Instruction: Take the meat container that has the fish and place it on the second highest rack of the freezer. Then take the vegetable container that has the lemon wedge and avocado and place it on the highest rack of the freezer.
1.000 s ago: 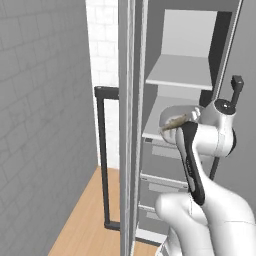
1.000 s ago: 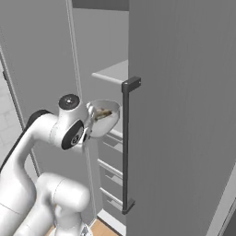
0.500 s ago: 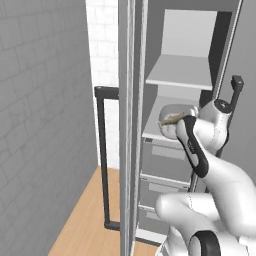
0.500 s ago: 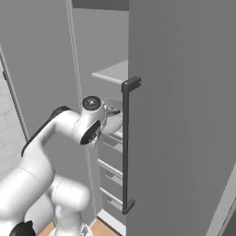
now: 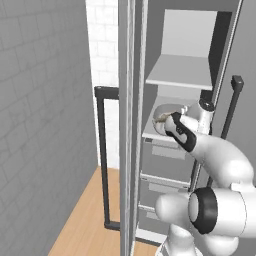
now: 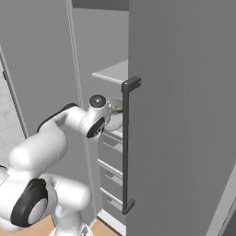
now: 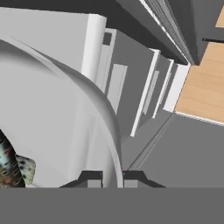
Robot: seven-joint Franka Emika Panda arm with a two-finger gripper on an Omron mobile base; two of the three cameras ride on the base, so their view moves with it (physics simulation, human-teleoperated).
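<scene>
Pale meat container [image 7: 57, 118] rim clenched in claw [image 7: 112, 178], fish [image 5: 161, 119] inside, just over freezer's [image 5: 200, 60] lower shelf [image 5: 150, 134]. Risk: rim-only grip tilts, fish slides out.

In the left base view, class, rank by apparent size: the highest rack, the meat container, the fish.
1. Highest rack, largest.
2. Meat container, partly hidden behind the arm, so its full extent is unsure.
3. Fish, a small brownish sliver inside it.
</scene>
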